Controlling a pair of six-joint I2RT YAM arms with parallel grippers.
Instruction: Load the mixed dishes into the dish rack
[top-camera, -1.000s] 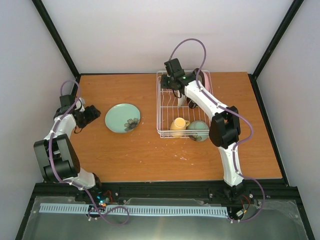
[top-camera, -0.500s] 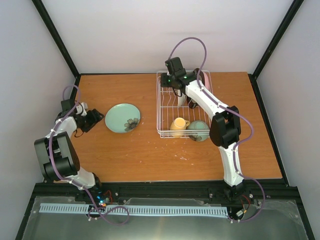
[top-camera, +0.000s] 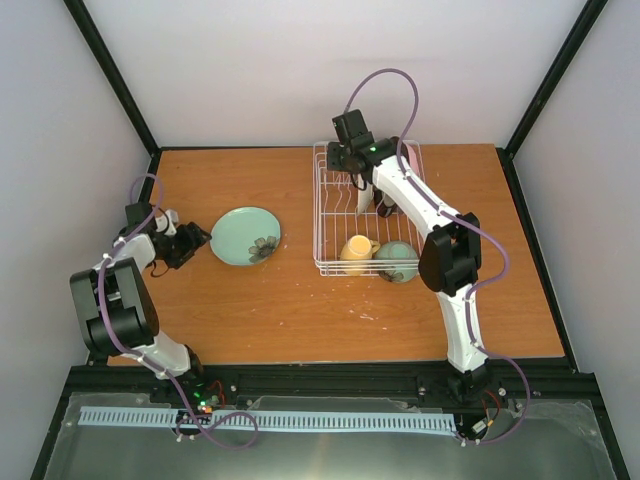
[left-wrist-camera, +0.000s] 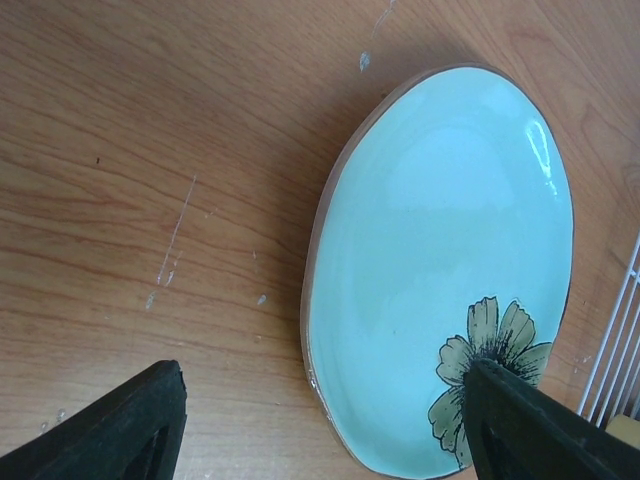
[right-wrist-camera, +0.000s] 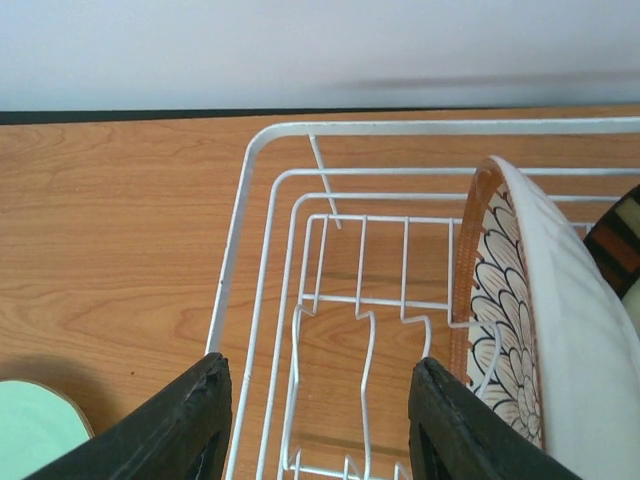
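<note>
The light teal plate with a flower print lies flat on the table left of the white wire dish rack. My left gripper is open just left of it. In the left wrist view the plate has its near rim between the spread fingers of the gripper. My right gripper is open and empty above the rack's far left corner. The petal-patterned plate stands on edge in the rack. The yellow mug and mint bowl sit at the rack's near end. The pink plate is mostly hidden behind my arm.
Black frame posts and grey walls close in the table on the left, right and back. The right arm's purple cable loops above the rack. A corner of the teal plate shows at the lower left of the right wrist view.
My left gripper has moved right, up to the teal plate's left rim. My right gripper has shifted slightly up and back over the rack's far end.
</note>
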